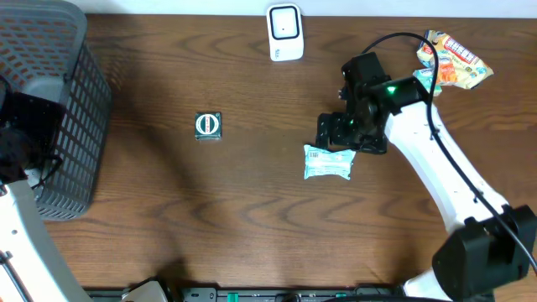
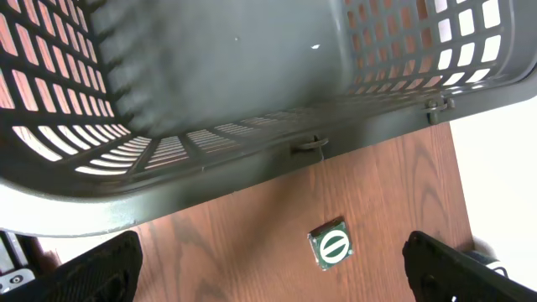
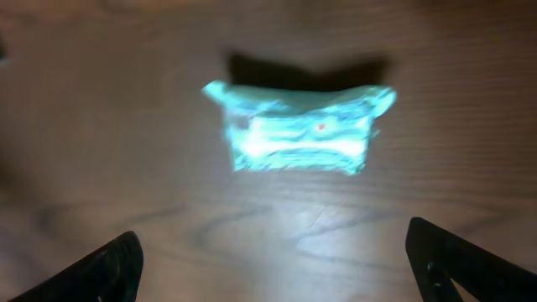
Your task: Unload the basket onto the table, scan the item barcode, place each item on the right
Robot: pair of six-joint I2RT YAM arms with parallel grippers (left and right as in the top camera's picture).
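- Hovering released and empty, your right gripper has the packet lying flat on the table just ahead of it.
- Risk: a shallow pinch could skid it away, or cover its barcode.

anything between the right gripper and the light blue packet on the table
Nothing. In the right wrist view, only bare wooden table separates the open right gripper from the light blue packet.
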